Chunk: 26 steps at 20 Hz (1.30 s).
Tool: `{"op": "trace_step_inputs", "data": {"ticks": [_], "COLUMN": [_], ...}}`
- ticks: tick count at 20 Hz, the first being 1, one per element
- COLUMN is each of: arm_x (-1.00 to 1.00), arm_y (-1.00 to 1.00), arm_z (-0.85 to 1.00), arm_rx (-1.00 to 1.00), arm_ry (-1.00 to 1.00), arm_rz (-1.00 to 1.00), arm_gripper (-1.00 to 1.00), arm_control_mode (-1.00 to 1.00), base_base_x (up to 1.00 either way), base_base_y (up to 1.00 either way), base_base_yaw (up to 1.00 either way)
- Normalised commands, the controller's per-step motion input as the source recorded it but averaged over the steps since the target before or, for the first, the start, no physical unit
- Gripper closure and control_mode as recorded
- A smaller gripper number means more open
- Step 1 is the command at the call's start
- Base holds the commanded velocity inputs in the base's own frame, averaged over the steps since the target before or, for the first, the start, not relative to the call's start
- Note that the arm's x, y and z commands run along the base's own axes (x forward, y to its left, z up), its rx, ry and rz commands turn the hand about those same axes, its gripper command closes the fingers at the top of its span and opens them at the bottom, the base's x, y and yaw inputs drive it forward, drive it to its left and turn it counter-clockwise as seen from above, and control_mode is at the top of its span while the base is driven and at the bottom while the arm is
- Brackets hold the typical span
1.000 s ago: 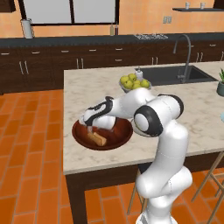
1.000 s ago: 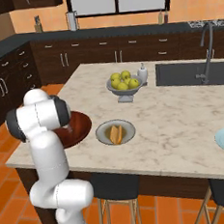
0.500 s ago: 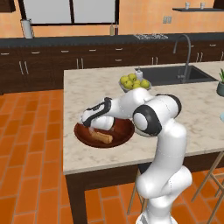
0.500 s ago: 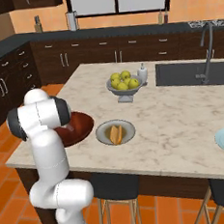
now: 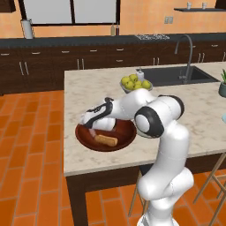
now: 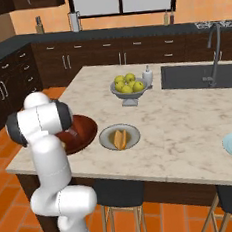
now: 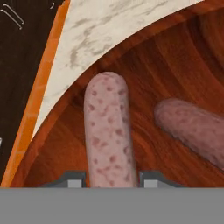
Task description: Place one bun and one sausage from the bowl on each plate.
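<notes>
Below, at the hand view's bottom edge, our gripper straddles a sausage with open jaws; seemingly light, slick, best pinched mid-length.

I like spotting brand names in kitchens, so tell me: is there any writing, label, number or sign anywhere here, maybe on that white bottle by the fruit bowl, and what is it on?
No readable text anywhere.
White bottle beside the fruit bowl: no label can be made out; too small to tell.
Wooden bowl, sausages and grey plate: plain, unmarked.
</notes>
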Motion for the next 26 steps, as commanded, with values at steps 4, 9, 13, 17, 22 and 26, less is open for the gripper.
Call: {"op": "trace_step_inputs", "data": {"ticks": [4, 9, 13, 17, 22, 26], "arm_x": [0.00, -0.03, 0.00, -0.04, -0.14, 0.00], "arm_y": [-0.25, -0.40, -0.32, -0.98, -1.00, -1.00], "arm_z": [0.46, 0.82, 0.93, 0.47, 0.19, -0.12], "arm_rx": [-0.20, -0.27, -0.19, -0.04, 0.01, 0.00], "arm_ry": [0.05, 0.00, -0.02, 0.01, 0.02, 0.12], "arm_rz": [-0.06, -0.01, 0.00, 0.01, 0.01, 0.04], "arm_gripper": [1.00, 1.00, 1.00, 1.00, 1.00, 1.00], "arm_control_mode": [-1.00, -1.00, -1.00, -1.00, -1.00, -1.00], "base_base_x": [0.00, 0.00, 0.00, 0.00, 0.00, 0.00], "base_base_y": [0.00, 0.00, 0.00, 0.00, 0.00, 0.00], "base_base_yaw": [0.00, 0.00, 0.00, 0.00, 0.00, 0.00]}}
